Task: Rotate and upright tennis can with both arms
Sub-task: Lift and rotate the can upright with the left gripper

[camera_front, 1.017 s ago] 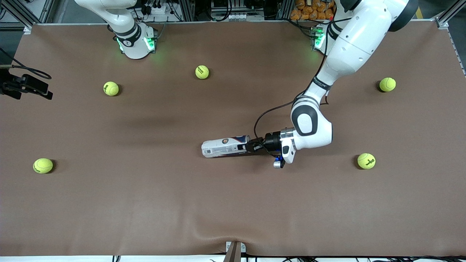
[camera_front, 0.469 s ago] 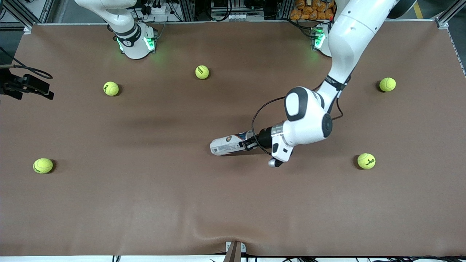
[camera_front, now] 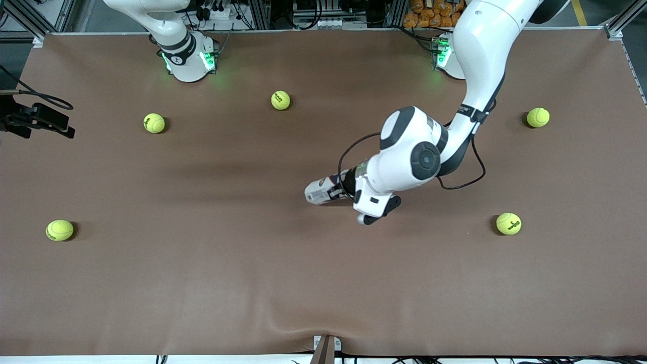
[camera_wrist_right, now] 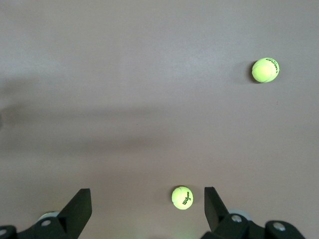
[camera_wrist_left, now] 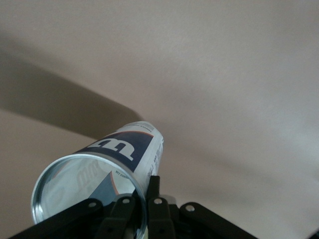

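In the left claw (camera_front: 339, 191), pinched at its rim, the tennis can (camera_front: 319, 192) slants upward; the right claw (camera_wrist_right: 144, 209) waits spread.

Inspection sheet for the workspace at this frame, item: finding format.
Surface: brown mat, wrinkle at the edge nearest the camera.
Job's things: can tilted, open silver rim at the gripped end.
Clutter: five tennis balls, e.g., all apart from the can.
Grippers: left gripper shut on the can's rim over mid-table; right gripper open, up over the mat; that arm waits.
Cables: black cable looping at the left wrist.
Surroundings: camera rig at the right arm's end.
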Available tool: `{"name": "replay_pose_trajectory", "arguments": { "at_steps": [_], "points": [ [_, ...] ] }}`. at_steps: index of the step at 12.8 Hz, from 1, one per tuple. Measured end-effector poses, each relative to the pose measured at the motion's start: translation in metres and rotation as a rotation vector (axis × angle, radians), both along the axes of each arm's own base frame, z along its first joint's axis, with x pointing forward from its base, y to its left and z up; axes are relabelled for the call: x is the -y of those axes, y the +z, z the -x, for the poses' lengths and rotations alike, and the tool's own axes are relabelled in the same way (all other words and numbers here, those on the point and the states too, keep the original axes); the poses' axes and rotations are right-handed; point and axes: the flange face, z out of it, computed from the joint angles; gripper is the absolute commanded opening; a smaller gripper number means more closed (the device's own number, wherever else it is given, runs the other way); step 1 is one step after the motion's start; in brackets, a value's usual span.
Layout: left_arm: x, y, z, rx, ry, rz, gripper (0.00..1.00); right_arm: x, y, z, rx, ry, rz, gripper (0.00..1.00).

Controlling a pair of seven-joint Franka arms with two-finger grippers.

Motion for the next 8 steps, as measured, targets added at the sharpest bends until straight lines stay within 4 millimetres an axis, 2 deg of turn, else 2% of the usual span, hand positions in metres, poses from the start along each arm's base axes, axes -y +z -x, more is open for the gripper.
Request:
{"name": "replay_pose_trajectory", "arguments": {
  "at_steps": [5, 8],
  "points": [
    [0.038, 0.025, 0.024, 0.097, -0.101, -0.181, 0.00, 0.000, 0.000, 0.000, 0.000, 0.000, 0.000, 1.00],
    [0.057, 0.029, 0.032, 0.164, -0.124, -0.245, 0.00, 0.000, 0.000, 0.000, 0.000, 0.001, 0.000, 1.00]
  ]
}}
